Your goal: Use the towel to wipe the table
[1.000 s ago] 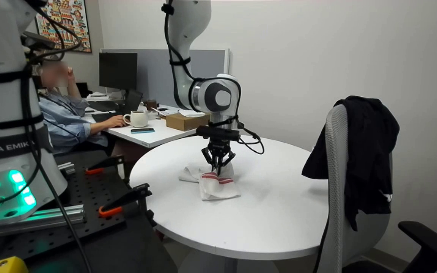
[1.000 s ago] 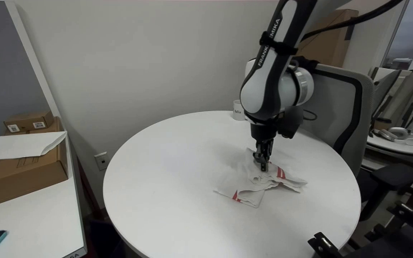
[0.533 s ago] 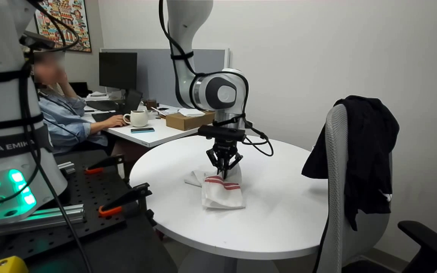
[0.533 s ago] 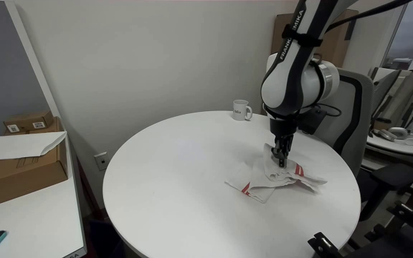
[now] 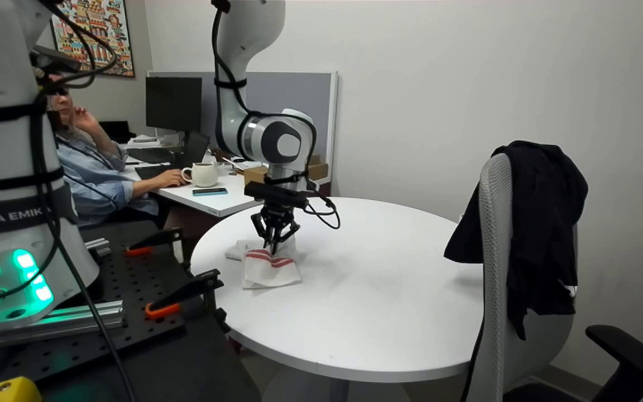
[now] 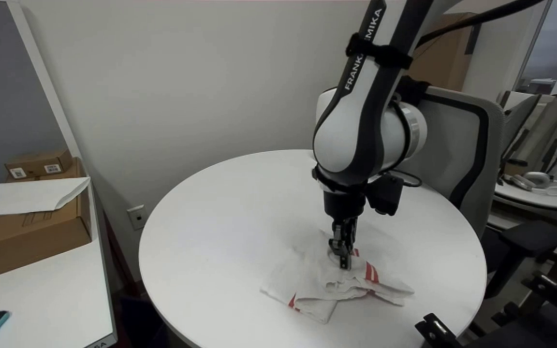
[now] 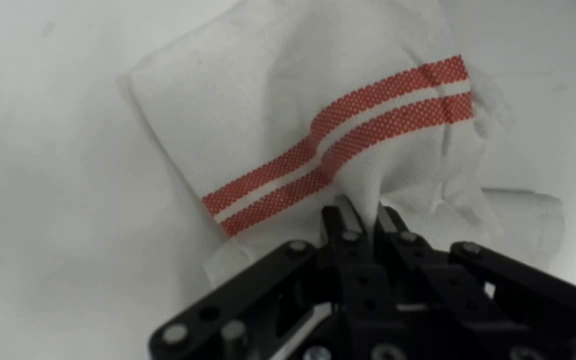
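Observation:
The white towel with red stripes lies crumpled on the round white table; it shows in both exterior views [image 5: 271,273] [image 6: 302,285] and fills much of the wrist view [image 7: 208,120]. The table shows in both exterior views [image 5: 388,312] [image 6: 211,232]. My gripper points down at the towel's middle in both exterior views [image 5: 270,248] [image 6: 344,263]. In the wrist view, my gripper's fingers [image 7: 365,220] are closed on a pinched fold of the towel. The towel's outer parts spread flat on the table around the fingers. The pinched cloth between the fingers is partly hidden.
A grey chair [image 5: 494,223] with a black jacket [image 5: 539,223] stands at the table's edge. A desk [image 5: 221,204] with a mug [image 5: 203,175], a phone [image 5: 210,191] and cardboard boxes [image 6: 32,237] adjoins the table. A person [image 5: 92,162] sits there. Black clamps [image 5: 187,290] sit near the table.
The gripper and towel first slid a little to the right in both exterior views, then back left past where they started in the first and mainly nearer the camera in the second. The mug on the round table is now hidden behind the arm.

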### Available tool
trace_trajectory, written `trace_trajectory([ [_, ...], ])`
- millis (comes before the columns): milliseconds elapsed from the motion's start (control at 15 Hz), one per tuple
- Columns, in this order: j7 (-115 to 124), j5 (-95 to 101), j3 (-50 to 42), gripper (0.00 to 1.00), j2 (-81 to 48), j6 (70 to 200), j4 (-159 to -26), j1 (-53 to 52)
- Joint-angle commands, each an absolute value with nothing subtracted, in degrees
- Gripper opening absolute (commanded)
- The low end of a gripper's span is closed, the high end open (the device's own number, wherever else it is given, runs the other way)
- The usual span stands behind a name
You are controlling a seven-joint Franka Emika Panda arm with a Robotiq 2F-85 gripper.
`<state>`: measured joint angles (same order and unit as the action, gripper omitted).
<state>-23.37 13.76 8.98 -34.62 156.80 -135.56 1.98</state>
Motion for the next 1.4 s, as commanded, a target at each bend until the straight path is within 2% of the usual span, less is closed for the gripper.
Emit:
trace_trajectory([
  [0, -23.43, 11.49, 12.97, 0.02, -35.67, 159.36, -135.55, 1.13],
  [200, -21.56, 11.34, 11.57, 0.02, -37.63, 161.37, -132.54, -0.37],
  [600, -18.54, 13.6, 0.6, 0.02, -38.3, 163.75, -129.1, -0.03],
  [867, -18.24, 13.64, -4.37, 0.02, -35.89, 164.83, -130.47, 2.81],
  [1333, -17.24, 13.06, -7.94, 0.02, -30.78, 167.22, -135.64, 7.7],
])
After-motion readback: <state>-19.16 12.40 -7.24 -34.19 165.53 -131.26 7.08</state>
